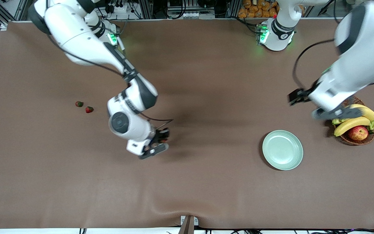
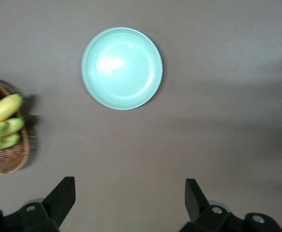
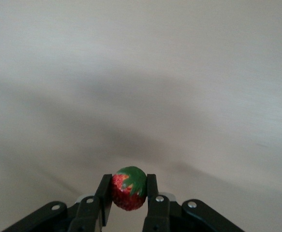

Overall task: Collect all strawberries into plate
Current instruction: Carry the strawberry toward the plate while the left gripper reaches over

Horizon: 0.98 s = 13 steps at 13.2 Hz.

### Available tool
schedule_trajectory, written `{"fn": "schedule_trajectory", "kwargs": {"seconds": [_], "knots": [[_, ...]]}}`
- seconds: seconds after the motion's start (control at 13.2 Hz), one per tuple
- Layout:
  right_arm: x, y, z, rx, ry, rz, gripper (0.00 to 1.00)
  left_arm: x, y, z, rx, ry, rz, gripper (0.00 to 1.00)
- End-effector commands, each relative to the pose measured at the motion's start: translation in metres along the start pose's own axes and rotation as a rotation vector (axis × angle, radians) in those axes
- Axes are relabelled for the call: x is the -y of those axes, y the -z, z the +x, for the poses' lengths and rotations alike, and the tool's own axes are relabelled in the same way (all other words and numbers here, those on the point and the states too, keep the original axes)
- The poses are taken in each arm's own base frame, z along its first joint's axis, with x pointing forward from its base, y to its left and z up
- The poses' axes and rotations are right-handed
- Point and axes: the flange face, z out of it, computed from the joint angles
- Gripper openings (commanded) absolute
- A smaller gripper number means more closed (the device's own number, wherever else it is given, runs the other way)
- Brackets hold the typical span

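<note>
Three strawberries show: one strawberry (image 3: 128,189) is pinched between the fingers of the right gripper (image 1: 161,140), up over bare brown tabletop (image 1: 206,182) about midway along it, while the other two (image 1: 79,104) (image 1: 89,110) lie close together on the tabletop toward the right arm's end. An empty mint-green plate (image 1: 282,149) sits toward the left arm's end, near a wicker basket (image 1: 357,140) of bananas (image 1: 352,123) and an apple (image 1: 357,132). High over bare tabletop hangs the left gripper (image 2: 130,200), its fingers spread wide and holding nothing.
</note>
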Motion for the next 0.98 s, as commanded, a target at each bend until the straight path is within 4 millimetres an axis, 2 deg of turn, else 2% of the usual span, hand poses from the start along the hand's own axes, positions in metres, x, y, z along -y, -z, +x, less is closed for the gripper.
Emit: {"fn": "schedule_trajectory", "kwargs": {"seconds": [0.0, 0.15, 0.3, 0.45, 0.53, 0.61, 0.68, 0.83, 0.91], "knots": [[0.059, -0.027, -0.004, -0.054, -0.02, 0.015, 0.0, -0.015, -0.049, 0.017, 0.021, 0.041, -0.01, 1.0], [0.092, -0.05, -0.012, -0.092, -0.03, 0.035, 0.0, -0.026, -0.084, 0.012, 0.012, 0.082, -0.021, 1.0], [0.115, -0.074, -0.019, -0.127, -0.036, 0.049, 0.0, -0.034, -0.105, 0.009, 0.009, 0.146, -0.035, 1.0], [0.132, -0.098, -0.024, -0.141, -0.042, 0.027, 0.0, -0.063, -0.129, 0.005, 0.019, 0.223, -0.057, 1.0], [0.14, -0.104, -0.024, -0.151, -0.048, 0.012, 0.03, -0.074, -0.143, 0.005, 0.02, 0.259, -0.059, 1.0], [0.142, -0.107, -0.024, -0.155, -0.05, -0.005, 0.34, -0.089, -0.154, 0.003, 0.021, 0.276, -0.059, 1.0], [0.138, -0.104, -0.022, -0.162, -0.048, -0.017, 0.99, -0.103, -0.163, 0.001, 0.02, 0.3, -0.061, 1.0], [0.13, -0.08, -0.014, -0.178, -0.05, -0.026, 1.0, -0.125, -0.179, -0.002, 0.011, 0.332, -0.058, 1.0], [0.112, -0.071, -0.011, -0.162, -0.075, -0.041, 1.0, -0.128, -0.184, 0.0, 0.006, 0.336, -0.064, 1.0]]}}
